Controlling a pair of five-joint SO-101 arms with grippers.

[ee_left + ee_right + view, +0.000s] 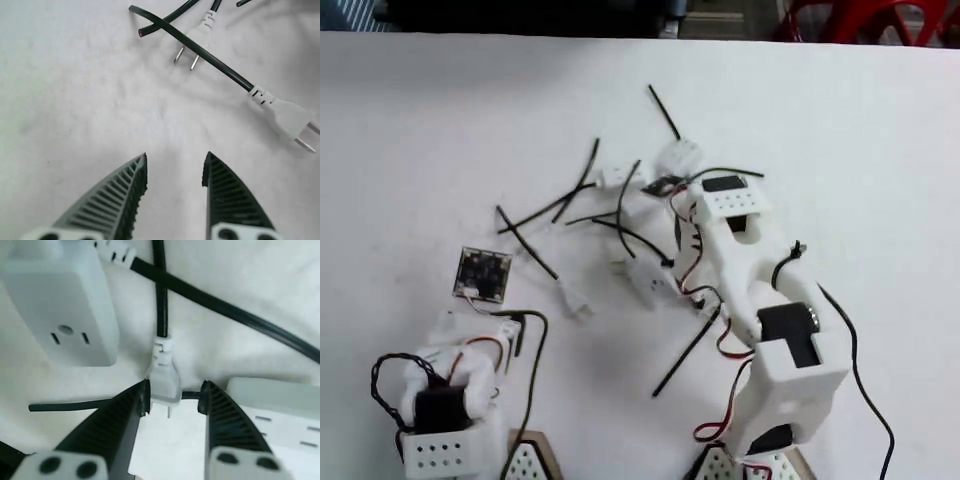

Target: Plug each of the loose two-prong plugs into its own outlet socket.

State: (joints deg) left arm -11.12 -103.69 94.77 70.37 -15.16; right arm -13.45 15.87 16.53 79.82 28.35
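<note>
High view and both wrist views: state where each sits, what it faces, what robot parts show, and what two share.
High view: fixed overhead, looking down at the white table; white left arm and right arm show.
Left wrist view: on left wrist, facing two white two-prong plugs; own dark ribbed jaws, apart.
Right wrist view: on right wrist, facing a white outlet block; jaws flank a white plug.
Shared: high and left wrist views show black cords.

Your table [420, 120]: plain white. Your plugs [287, 117]: white bodies, silver prongs. Cords [215, 62]: black. Outlet socket [65, 305]: pale grey-white, dark slots. Your left gripper [176, 157] and right gripper [175, 385]: dark grey fingers [125, 195], ribbed inner faces, white bases. Arm [790, 380]: white shell, black motors, red wires [725, 415]. Small board [483, 272]: black, pale rim.
</note>
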